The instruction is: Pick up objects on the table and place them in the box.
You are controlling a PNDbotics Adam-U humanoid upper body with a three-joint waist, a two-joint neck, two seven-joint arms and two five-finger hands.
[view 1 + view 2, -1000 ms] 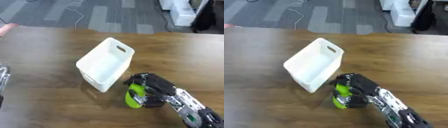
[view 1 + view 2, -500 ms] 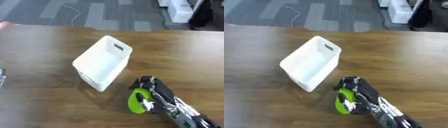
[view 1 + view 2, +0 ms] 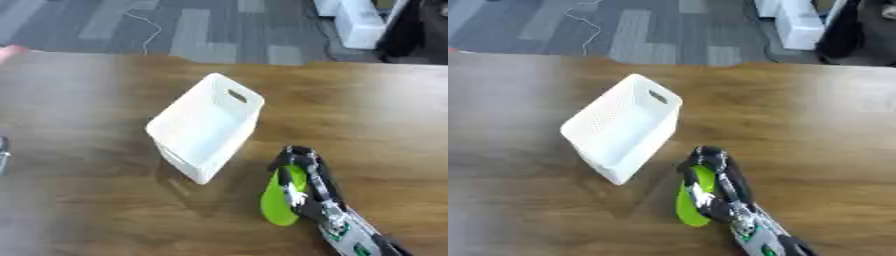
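right hand (image 3: pixel 302 172): near right, fingers curled round green object, held for carry to box
green object (image 3: pixel 282 200): long, lime, in right hand's grasp, near right of box, not yet inside
box (image 3: pixel 206 125): white, perforated, centre of table, open top, empty as far as visible, handle slot on far end
left hand: just visible at far left edge
table (image 3: pixel 87 100): brown wood
floor (image 3: pixel 201 30): far, grey carpet tiles
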